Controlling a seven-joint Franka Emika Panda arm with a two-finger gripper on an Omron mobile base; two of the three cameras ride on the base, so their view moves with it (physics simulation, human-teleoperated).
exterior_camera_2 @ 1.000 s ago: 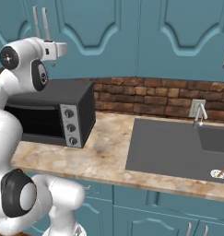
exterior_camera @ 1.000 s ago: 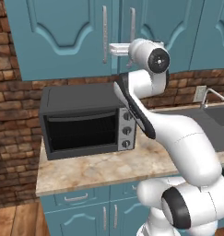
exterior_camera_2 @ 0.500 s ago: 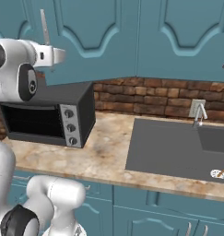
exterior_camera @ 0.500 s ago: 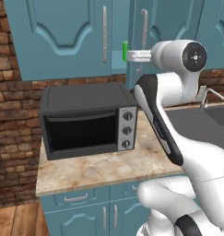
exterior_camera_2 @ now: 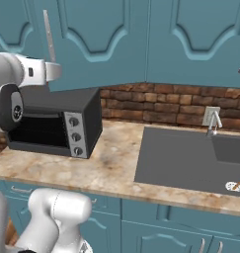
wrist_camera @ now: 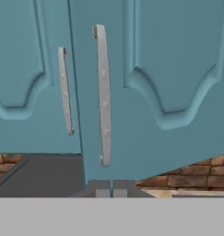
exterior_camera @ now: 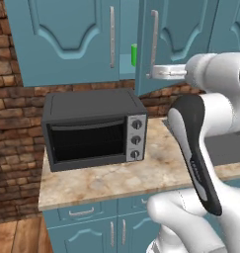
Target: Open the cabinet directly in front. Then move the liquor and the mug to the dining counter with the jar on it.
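Since a second ago the right door of the teal wall cabinet has swung farther out, widening the gap beside the shut left door, and the arm has drawn back with it. Below, a marbled countertop carries a dark toaster oven, with a sink to its right. At the right door's lower end the hand sits just beside the long silver handle; whether its fingers grip the bar or stand apart cannot be told. Inside the gap, a sliver of the green mug shows on the shelf.
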